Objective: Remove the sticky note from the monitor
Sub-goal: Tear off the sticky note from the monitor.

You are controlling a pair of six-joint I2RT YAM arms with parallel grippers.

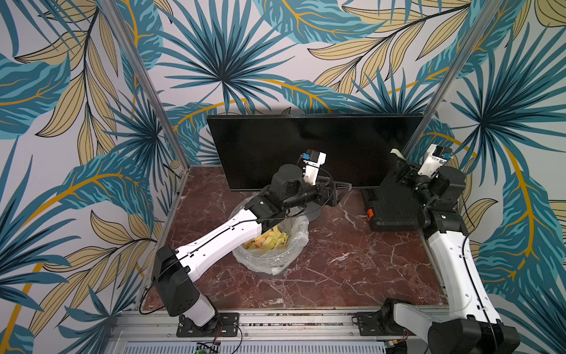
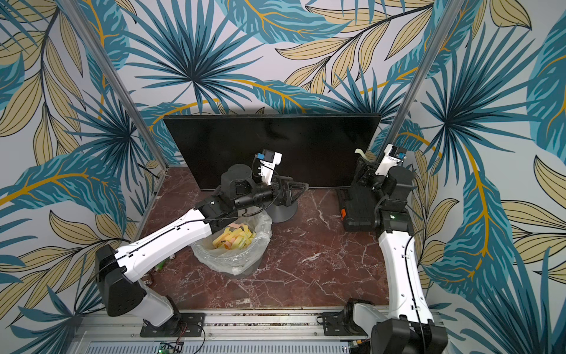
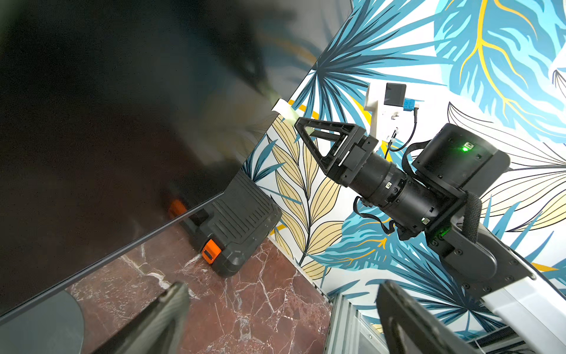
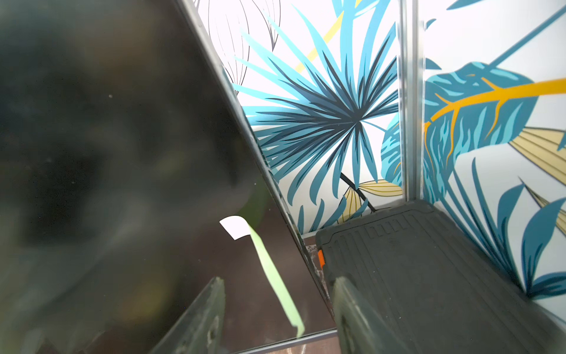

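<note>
**gearhead_jo:** Right pincer [image 4: 279, 285] fingers sit closest to the lens in the right wrist view. They're about half spread, and the sticky note [image 4: 268, 269] runs up between them edge-on, touching neither as far as I can see. Its far, white end looks stuck to the monitor [image 4: 122, 153].

**benchy:** So nothing's peeled off?

**gearhead_jo:** Doubt it. Left wrist view: left pincer [image 3: 291, 321] spread wide and empty, with the note's curled tip right at the other pincer's tips. Both top views: the note [image 1: 396, 152] is at the monitor's right edge, and the bin [image 1: 298, 239] is already full of old ones. I'd say the pinch and pull are both left to do.
</note>
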